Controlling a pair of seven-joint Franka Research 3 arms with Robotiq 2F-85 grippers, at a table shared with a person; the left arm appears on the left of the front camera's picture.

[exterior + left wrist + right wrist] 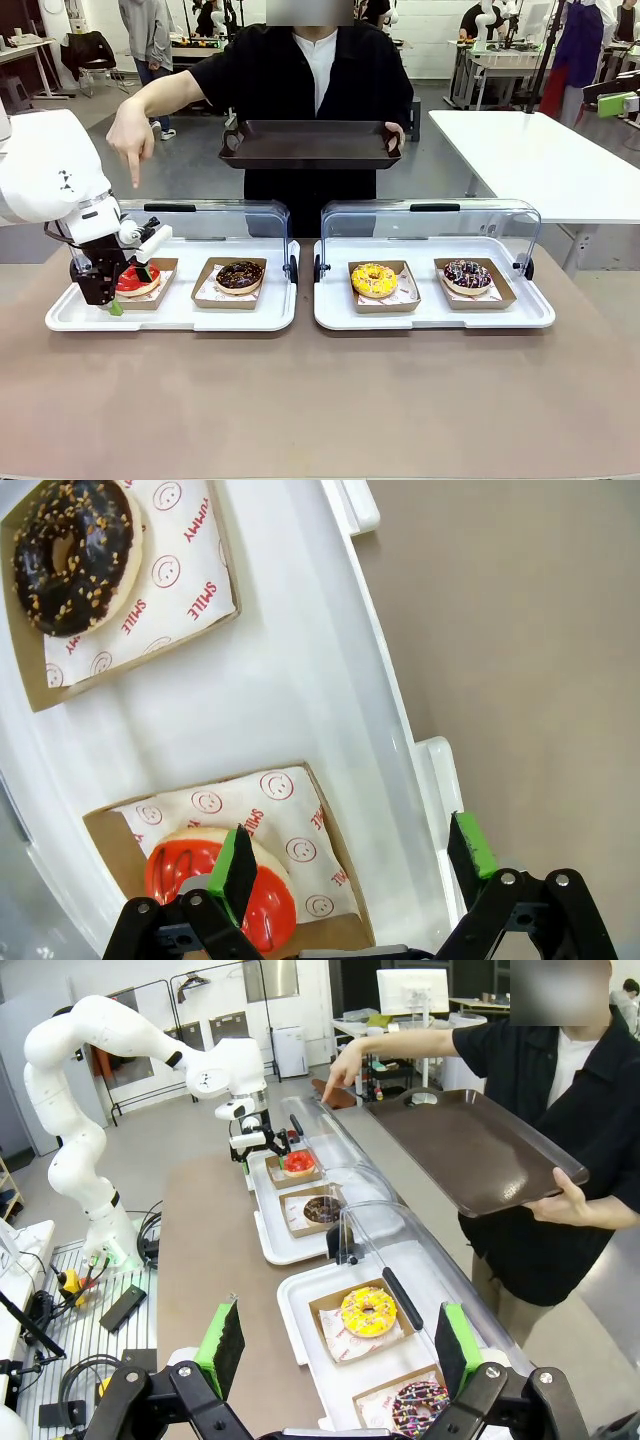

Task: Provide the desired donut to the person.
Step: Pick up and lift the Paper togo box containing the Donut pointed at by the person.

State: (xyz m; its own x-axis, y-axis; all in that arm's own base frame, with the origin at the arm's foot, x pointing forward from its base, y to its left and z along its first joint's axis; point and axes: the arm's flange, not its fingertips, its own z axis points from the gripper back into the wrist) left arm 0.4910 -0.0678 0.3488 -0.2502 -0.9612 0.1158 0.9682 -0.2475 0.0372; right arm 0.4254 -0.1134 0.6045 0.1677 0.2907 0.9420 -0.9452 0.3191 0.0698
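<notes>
A red-glazed donut (143,280) lies in a cardboard tray at the left end of the left white tray (180,315). My left gripper (130,290) hangs open right over it. In the left wrist view one fingertip (238,865) is above the red donut (275,900) and the other above the white tray's rim; nothing is gripped. The person (320,70) points a finger (132,165) down at that donut and holds a dark brown serving tray (310,143) in the other hand. My right gripper (340,1338) is open, high above the table's end.
A chocolate donut (240,276) sits beside the red one. The right white tray (430,315) holds a yellow donut (374,280) and a dark sprinkled donut (467,275). Clear lids (205,215) stand raised behind both trays. The brown tabletop (320,400) in front is bare.
</notes>
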